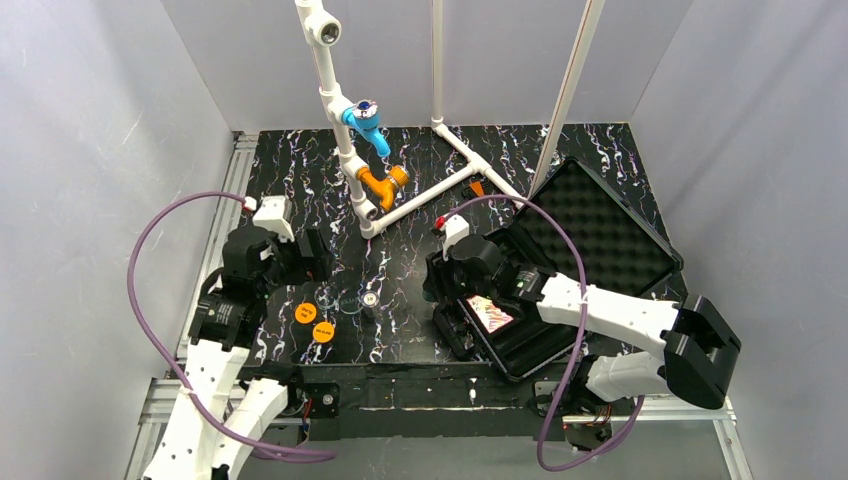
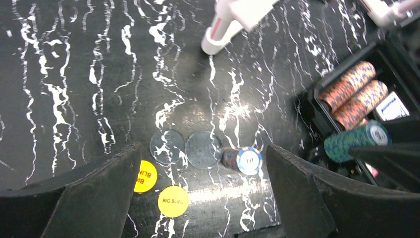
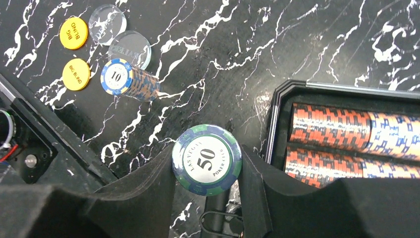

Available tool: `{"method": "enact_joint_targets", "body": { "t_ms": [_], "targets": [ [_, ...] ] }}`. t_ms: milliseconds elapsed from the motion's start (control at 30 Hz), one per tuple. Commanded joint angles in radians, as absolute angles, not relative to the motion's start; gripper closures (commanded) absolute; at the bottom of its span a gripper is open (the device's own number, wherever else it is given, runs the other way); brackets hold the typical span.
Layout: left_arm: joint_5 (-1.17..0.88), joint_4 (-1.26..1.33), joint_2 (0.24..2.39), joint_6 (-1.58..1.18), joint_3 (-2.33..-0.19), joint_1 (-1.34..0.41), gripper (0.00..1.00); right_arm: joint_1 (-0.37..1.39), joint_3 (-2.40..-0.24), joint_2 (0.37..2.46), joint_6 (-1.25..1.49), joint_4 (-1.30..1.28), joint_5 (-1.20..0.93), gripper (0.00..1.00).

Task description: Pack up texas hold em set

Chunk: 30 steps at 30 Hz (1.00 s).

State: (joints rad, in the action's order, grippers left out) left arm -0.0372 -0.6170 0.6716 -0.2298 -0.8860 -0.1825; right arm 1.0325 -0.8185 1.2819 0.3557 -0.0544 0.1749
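Partway | case [image 1: 610,240] open, two red-brown chip rolls [image 3: 329,126] inside | right jaws pinching green chip roll [image 3: 206,159] just left of case | left jaws spread, empty | loose roll [image 3: 130,82], orange discs [image 2: 173,201] on bench left of case, unpacked

the case [image 1: 600,235] lies open at the right of the table [image 1: 290,170], two chip rolls [image 3: 329,126] side by side in it. left of it a short chip roll [image 2: 242,160] stands on the table, touching the nearer of two discs [image 2: 204,148] at its left; two big blind discs [image 2: 173,201] lie before them, further left. the pipe frame [image 1: 345,150] stands behind.
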Motion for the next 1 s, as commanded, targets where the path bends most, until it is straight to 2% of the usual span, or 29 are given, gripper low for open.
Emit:
{"method": "enact_joint_targets", "body": {
  "t_ms": [0, 333, 967],
  "targets": [
    [-0.071, -0.668, 0.646, -0.178, -0.914, -0.262, 0.06, 1.031, -0.954, 1.254, 0.490, -0.092, 0.201, 0.99],
    [-0.262, -0.680, 0.659, -0.139, -0.945, -0.358, 0.09, 0.975, -0.989, 1.229, 0.613, -0.159, 0.133, 0.99],
    [-0.324, -0.655, 0.649, -0.154, -0.931, -0.613, 0.10, 0.919, -1.009, 1.113, 0.685, -0.219, 0.036, 0.99]
  ]
}}
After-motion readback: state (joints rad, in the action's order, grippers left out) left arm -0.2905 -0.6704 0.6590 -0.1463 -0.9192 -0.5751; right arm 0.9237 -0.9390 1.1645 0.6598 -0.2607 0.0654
